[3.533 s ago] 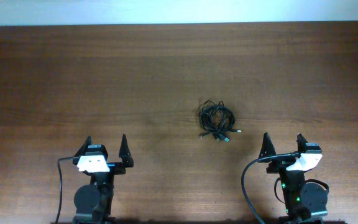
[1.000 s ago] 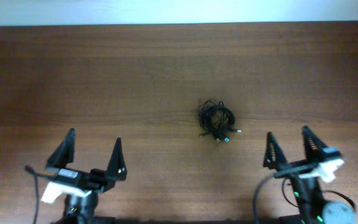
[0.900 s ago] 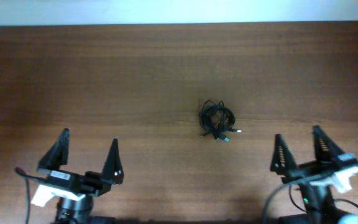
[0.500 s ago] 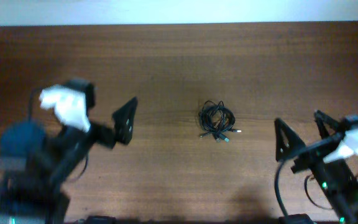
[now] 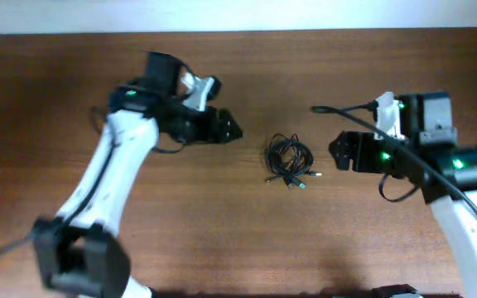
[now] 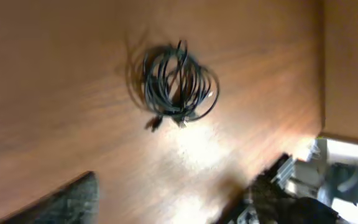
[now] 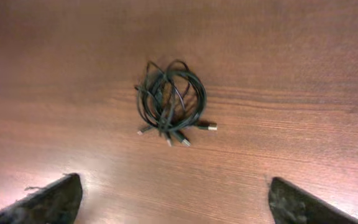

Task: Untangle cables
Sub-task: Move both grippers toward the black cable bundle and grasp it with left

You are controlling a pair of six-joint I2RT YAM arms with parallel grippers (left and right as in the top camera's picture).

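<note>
While the cables (image 5: 289,161) are lying knotted at the frame centre, I am aiming the left gripper (image 5: 224,130) and right gripper (image 5: 340,151), both spread and empty, at separate loops.

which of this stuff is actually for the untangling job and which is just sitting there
For the job:
- cables, one knotted bundle mid-table
- left end effector and right end effector, both open, flanking the bundle

Not for the job:
- table, only the surface
- thick arm wiring, fixed to the robot
</note>
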